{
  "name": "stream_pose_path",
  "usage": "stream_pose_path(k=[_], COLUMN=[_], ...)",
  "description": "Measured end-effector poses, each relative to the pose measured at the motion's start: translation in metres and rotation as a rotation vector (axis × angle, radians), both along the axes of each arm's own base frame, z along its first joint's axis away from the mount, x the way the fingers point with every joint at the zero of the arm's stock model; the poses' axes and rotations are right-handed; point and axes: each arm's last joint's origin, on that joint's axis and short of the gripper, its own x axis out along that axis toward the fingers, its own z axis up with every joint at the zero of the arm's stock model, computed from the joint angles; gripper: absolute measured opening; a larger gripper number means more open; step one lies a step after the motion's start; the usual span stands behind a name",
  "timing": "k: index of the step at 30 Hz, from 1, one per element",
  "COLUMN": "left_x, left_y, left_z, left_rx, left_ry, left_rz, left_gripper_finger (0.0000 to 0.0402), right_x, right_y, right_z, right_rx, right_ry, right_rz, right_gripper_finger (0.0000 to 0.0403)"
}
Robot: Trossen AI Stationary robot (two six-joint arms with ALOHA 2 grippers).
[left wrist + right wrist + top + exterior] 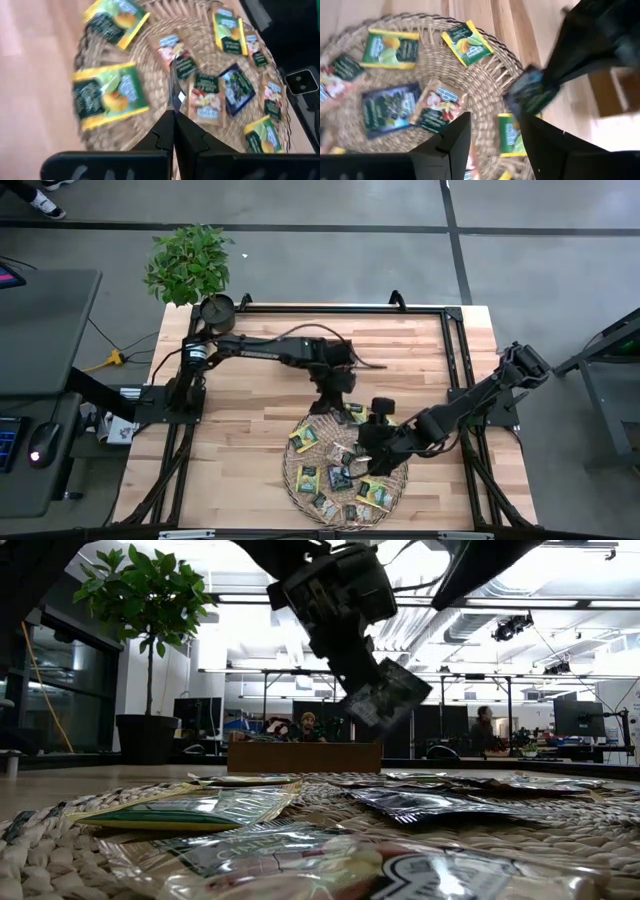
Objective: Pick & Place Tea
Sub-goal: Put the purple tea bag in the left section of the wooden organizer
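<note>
Holding one dark sachet [385, 695] clear of the tray [292, 472], the left gripper [345, 402] hangs over the tray's far rim. Its jaws are pinched tight on the packet's top edge, so the packet dangles at a tilt below the fingers, touching nothing; in the left wrist view the two fingers [162, 135] meet with only the thin packet edge between them. A grip by the edge suits such a flat, limp thing, which offers no thickness to grasp from the sides.

Most of the tea lies flat and scattered inside the woven tray: yellow-edged sachets [107, 97] toward one side, a dark blue one [236, 90] and paler ones nearer the middle, some overlapping. A few sit right at the rim.

The right gripper [372, 442] waits well above the tray's right half, its jaws standing apart with nothing between them, as its own wrist view shows. It looks posed either to take the next sachet or to stay out of the way.

A wooden box [304, 756] sits beyond the tray in the low view; I judge it a likely drop spot, though that cannot be confirmed.
</note>
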Motion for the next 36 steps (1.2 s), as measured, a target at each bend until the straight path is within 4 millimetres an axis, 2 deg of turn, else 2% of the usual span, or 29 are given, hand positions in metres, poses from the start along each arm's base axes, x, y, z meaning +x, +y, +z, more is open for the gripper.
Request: stream_pose_path(k=[8,11,14,16,19,24,29,36], left_x=[-0.010,-0.022,-0.026,-0.036,-0.039,-0.054,-0.078,-0.120], left_y=[0.045,0.062,0.078,0.086,0.093,0.103,0.112,0.102], left_z=[0.017,0.022,0.034,0.043,0.060,0.072,0.069,0.037], left_rx=[0.002,-0.008,-0.001,-0.018,-0.004,0.045,0.035,0.018], left_ry=[-0.050,-0.022,-0.086,-0.083,-0.165,-0.205,-0.276,-0.406], left_rz=[0.103,0.145,0.180,0.208,0.228,0.290,0.398,0.584], left_gripper_finger=[0.0000,0.0000,0.0000,0.0000,0.0000,0.0000,0.0000,0.0000], right_x=[-0.011,-0.015,-0.019,-0.020,-0.021,-0.023,-0.023,-0.023], right_y=[0.000,0.000,0.001,0.001,0.001,-0.001,-0.003,-0.004], right_z=[-0.015,-0.020,-0.022,-0.023,-0.023,-0.023,-0.024,-0.024], right_rx=[0.112,0.146,0.157,0.163,0.163,0.148,0.136,0.128], right_ry=[0.052,0.073,0.087,0.089,0.090,0.091,0.087,0.087], right_rz=[-0.154,-0.202,-0.238,-0.254,-0.277,-0.310,-0.318,-0.326], right_gripper_finger=[0.0171,0.0173,0.0174,0.0173,0.0172,0.0174,0.0173,0.0170])
